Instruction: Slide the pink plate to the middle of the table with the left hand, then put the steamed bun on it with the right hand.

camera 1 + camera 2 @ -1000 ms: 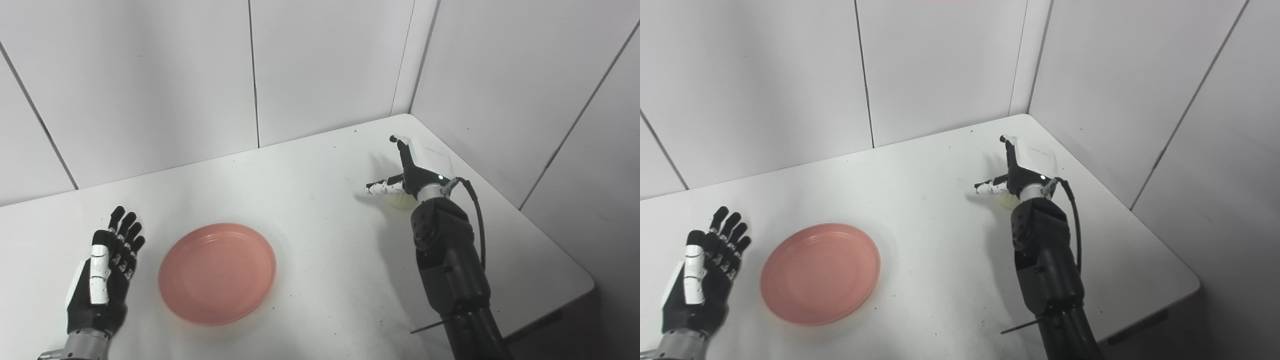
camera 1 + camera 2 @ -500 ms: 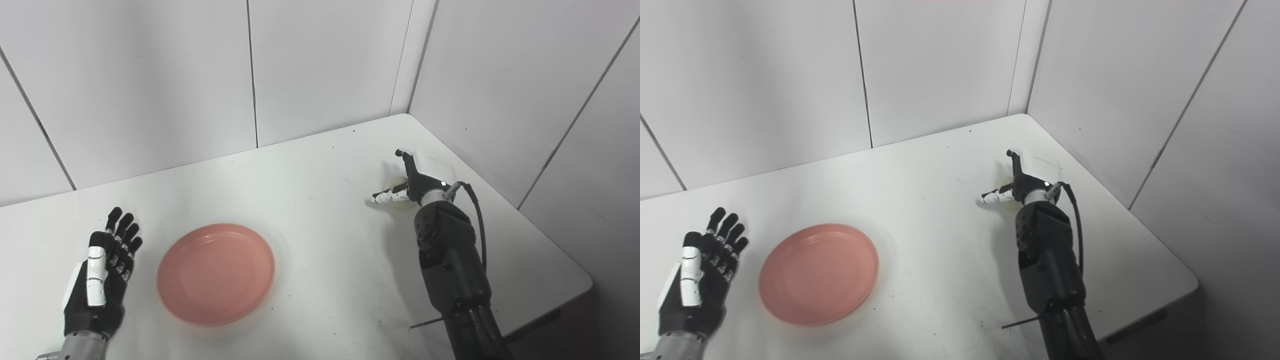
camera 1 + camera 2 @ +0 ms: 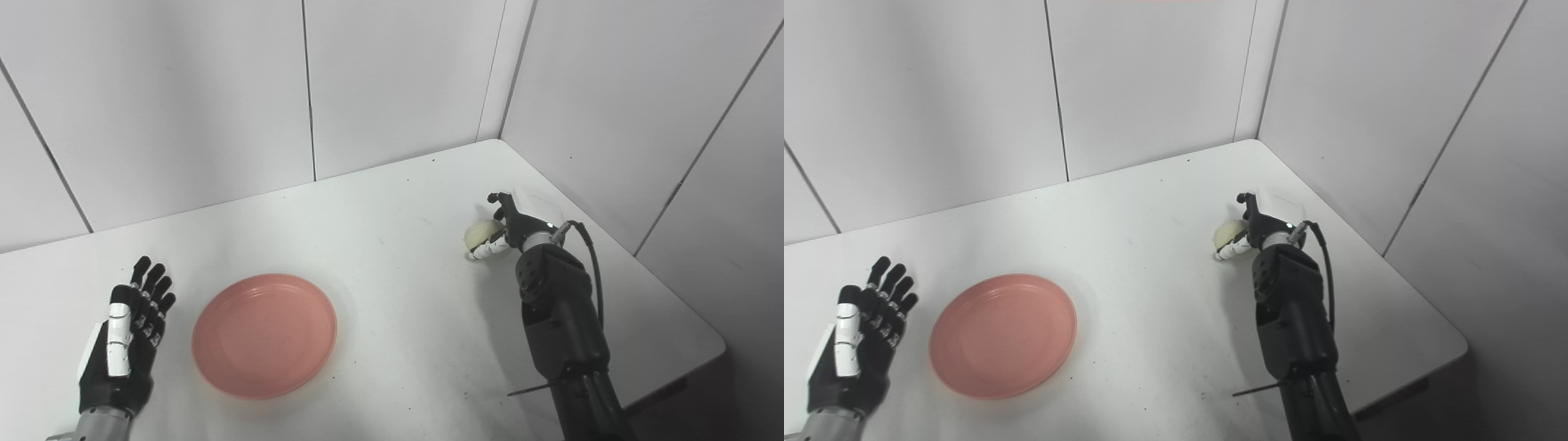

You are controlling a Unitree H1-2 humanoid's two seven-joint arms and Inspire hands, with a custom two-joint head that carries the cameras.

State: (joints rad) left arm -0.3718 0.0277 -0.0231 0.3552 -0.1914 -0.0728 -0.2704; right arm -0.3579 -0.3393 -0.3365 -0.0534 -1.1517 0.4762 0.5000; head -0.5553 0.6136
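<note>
Right hand: I see my black-and-white right hand [image 3: 511, 223] curled around the pale, round steamed bun [image 3: 479, 233], its fingers [image 3: 497, 199] hooked over the top and the thumb tucked beneath. A second ago that hand was spread wide above the bun with the thumb pointing left; since then it has dropped and closed, and the bun now shows at its left side instead of hiding under the palm.

Steamed bun: it sits in the right hand's grasp near the far right part of the white table [image 3: 392, 245]. I cannot tell whether it is touching the table or just off it.

Right arm: the dark forearm [image 3: 1295, 318] runs up from the bottom edge to the hand, with a black cable [image 3: 1326, 263] looping along its right side.

Pink plate: the round, shallow pink plate [image 3: 264, 335] lies flat on the near left-centre of the table, well apart from the bun, and in the same spot as a second ago.

Left hand: my left hand [image 3: 125, 343] lies just left of the plate, not touching it, fingers straight and a little apart, holding nothing. It has not shifted.
</note>
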